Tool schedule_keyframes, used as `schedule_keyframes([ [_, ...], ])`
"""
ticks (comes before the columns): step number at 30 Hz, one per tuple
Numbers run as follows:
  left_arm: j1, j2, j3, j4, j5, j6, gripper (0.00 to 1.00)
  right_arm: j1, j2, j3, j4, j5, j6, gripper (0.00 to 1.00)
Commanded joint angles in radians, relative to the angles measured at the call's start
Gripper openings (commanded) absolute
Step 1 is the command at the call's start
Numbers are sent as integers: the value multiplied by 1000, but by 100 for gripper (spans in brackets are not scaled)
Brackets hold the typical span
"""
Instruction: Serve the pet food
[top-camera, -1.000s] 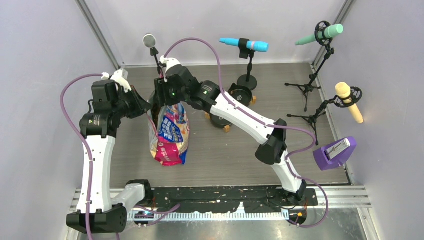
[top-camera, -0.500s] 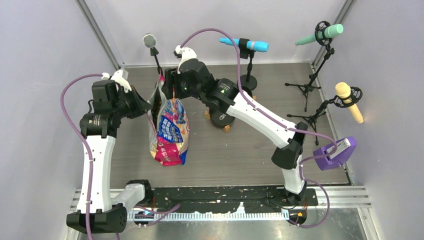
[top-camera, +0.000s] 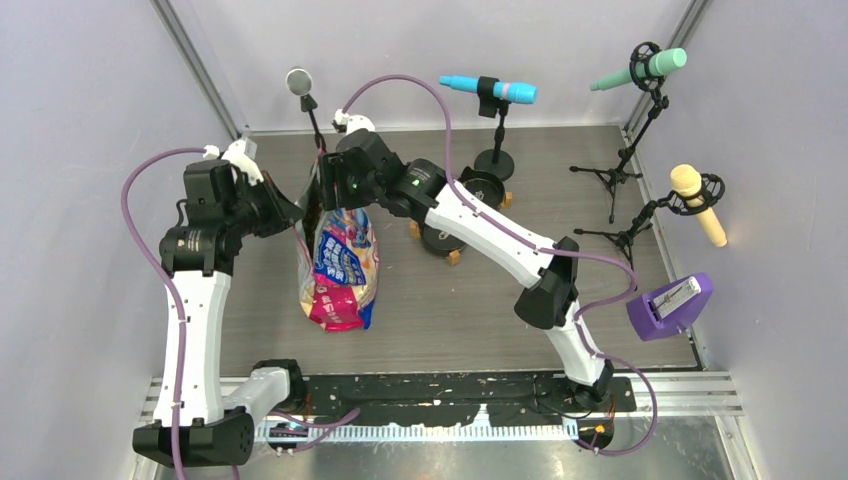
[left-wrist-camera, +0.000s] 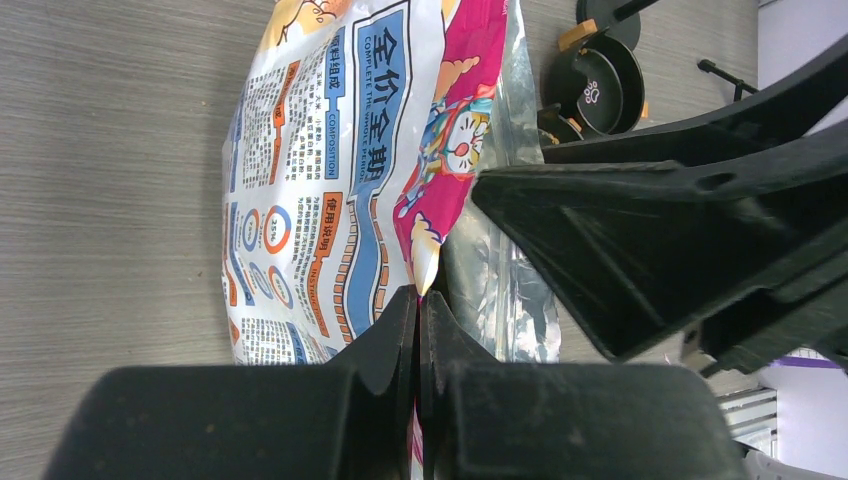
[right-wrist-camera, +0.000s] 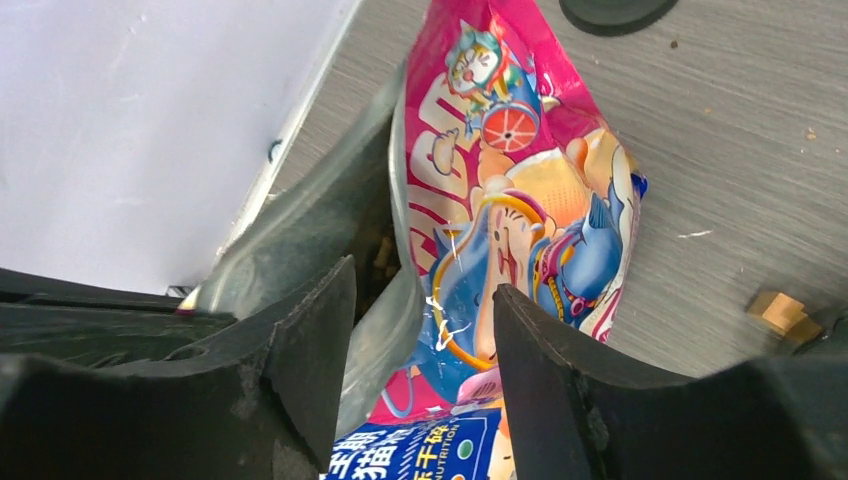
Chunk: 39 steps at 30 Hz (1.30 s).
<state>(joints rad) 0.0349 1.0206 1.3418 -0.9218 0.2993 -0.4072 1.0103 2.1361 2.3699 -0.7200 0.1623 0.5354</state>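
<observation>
Left end effector (left-wrist-camera: 418, 310) pinched shut on the left lip of the bag (top-camera: 343, 265), upright on the far-left tabletop (top-camera: 450, 300). Right end effector (right-wrist-camera: 420, 290) has dropped back to the mouth, jaws apart astride the right lip. Kibble (right-wrist-camera: 381, 252) is inside the bag; pouring not begun.

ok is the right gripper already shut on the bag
No, the right wrist view shows the right gripper with its jaws well apart, straddling the thin front wall of the bag.
</observation>
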Motion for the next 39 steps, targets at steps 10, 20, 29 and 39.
schedule_keyframes([
  [10,0,-21,61,55,89,0,0,-1,32,21,64,-60,41,46],
  [20,-1,-16,77,61,136,-24,0,-5,36,133,-45,76,-80,5],
  [29,-1,-14,53,141,233,-142,0,-20,-30,132,-130,188,-289,5],
  [39,0,9,94,90,158,-75,0,5,-62,171,-163,337,-389,5],
])
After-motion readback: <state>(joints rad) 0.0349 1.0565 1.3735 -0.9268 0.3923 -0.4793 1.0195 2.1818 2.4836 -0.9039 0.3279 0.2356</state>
